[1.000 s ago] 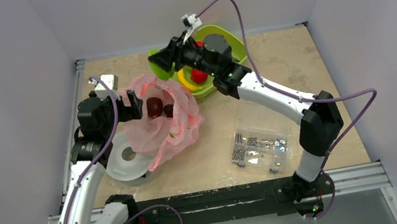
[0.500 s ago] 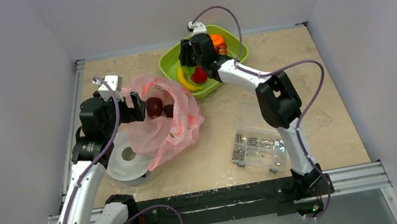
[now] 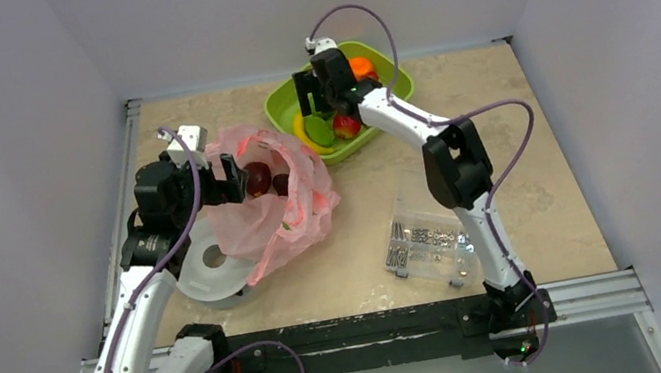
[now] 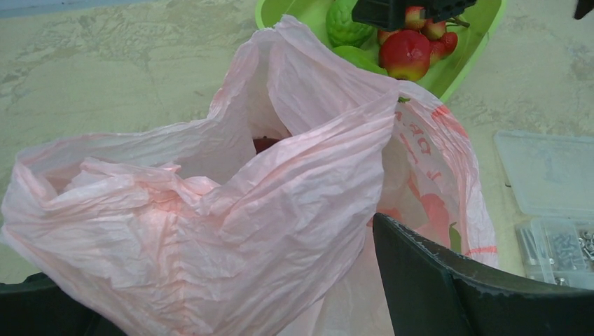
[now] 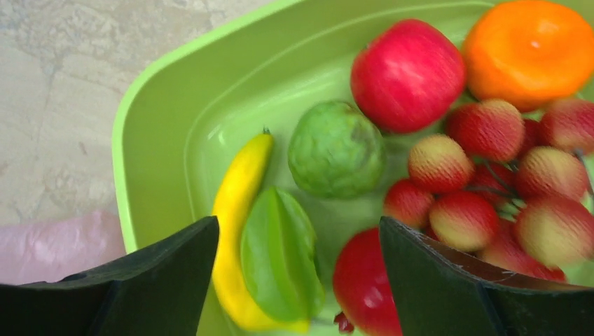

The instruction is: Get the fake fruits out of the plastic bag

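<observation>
The pink plastic bag (image 3: 275, 211) lies left of centre, its mouth held up, with two dark red fruits (image 3: 257, 176) inside. My left gripper (image 3: 226, 177) is at the bag's left rim. In the left wrist view its fingers stand wide apart with bunched bag plastic (image 4: 231, 210) between them (image 4: 224, 266). My right gripper (image 3: 312, 98) is open and empty over the green bowl (image 3: 281, 106). In the right wrist view, below the gripper (image 5: 298, 227), lie a green starfruit (image 5: 280, 255), a banana (image 5: 235, 203), a green guava (image 5: 336, 148), a red apple (image 5: 408, 73), an orange (image 5: 529, 42) and a lychee bunch (image 5: 490, 182).
A clear rigid box of small parts (image 3: 430, 246) sits at the front right. A white round disc (image 3: 208, 268) lies partly under the bag by my left arm. Walls enclose the table on three sides.
My right gripper lowered the green starfruit into the bowl and let it go; the starfruit now lies in the bowl. The left arm and bag have barely moved.
</observation>
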`<state>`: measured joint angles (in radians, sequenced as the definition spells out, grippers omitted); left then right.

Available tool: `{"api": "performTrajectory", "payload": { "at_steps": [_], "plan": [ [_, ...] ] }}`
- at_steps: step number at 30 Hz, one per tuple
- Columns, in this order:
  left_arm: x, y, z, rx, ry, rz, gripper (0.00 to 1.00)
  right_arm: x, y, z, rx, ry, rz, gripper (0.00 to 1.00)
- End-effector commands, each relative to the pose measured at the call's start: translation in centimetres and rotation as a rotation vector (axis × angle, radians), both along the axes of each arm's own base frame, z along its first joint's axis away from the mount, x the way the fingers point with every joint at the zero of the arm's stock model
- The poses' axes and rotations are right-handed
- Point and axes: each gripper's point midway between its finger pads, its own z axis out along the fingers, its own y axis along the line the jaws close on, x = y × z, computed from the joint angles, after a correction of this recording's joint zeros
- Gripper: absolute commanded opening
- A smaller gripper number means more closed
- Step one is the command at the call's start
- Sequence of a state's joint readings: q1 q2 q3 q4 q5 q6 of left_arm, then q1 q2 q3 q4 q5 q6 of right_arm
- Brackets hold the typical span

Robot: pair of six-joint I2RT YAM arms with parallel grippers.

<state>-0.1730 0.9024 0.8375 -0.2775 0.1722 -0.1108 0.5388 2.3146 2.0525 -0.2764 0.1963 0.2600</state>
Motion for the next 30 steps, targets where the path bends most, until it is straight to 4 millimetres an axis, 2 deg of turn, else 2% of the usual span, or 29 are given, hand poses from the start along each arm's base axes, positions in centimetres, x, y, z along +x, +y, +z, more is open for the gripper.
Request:
{"api": "performTrajectory", "payload": {
  "at_steps": [1, 3, 6, 7, 8, 10, 14, 17, 23, 26, 30],
  "plan": [
    [0.2, -0.5, 2.3, -0.005, -0.065, -0.028, 0.93, -3.9, -1.7, 9.5, 0.007, -0.092, 0.001, 0.84],
    [0.2, -0.5, 2.4, -0.004, -0.067, -0.024, 0.93, -6.7, -1.0, 11.6, 0.066, -0.103, 0.064, 0.83],
    [0.2, -0.4, 2.4, -0.003, -0.069, -0.021, 0.93, -11.8, 1.3, 13.7, 0.152, -0.124, 0.188, 0.81],
    [0.2, -0.4, 2.4, -0.001, -0.067, -0.019, 0.92, -13.3, 1.6, 14.4, 0.17, -0.144, 0.211, 0.78],
    [0.2, -0.3, 2.4, -0.001, -0.069, -0.016, 0.92, -15.5, 2.8, 15.4, 0.191, -0.166, 0.259, 0.74],
    [0.2, -0.2, 2.4, -0.001, -0.068, -0.009, 0.91, -19.1, 4.5, 16.0, 0.21, -0.19, 0.342, 0.69],
    [0.1, 0.1, 2.7, -0.001, -0.073, 0.013, 0.87, -24.4, 7.8, 17.8, 0.35, -0.214, 0.497, 0.56],
    [-0.6, 0.3, 3.4, -0.044, -0.061, 0.046, 0.86, -25.9, 9.8, 17.6, 0.408, -0.199, 0.553, 0.47],
    [-3.9, 0.2, 3.2, -0.137, 0.097, 0.078, 0.9, -26.6, 12.9, 15.2, 0.435, -0.121, 0.639, 0.27],
    [-5.4, -0.4, 3.4, -0.138, 0.142, 0.032, 0.92, -27.0, 14.6, 13.5, 0.412, -0.076, 0.662, 0.21],
    [-7.1, -0.1, 2.6, -0.136, 0.226, 0.049, 0.87, -26.7, 15.8, 11.9, 0.39, -0.07, 0.641, 0.2]
  ]
}}
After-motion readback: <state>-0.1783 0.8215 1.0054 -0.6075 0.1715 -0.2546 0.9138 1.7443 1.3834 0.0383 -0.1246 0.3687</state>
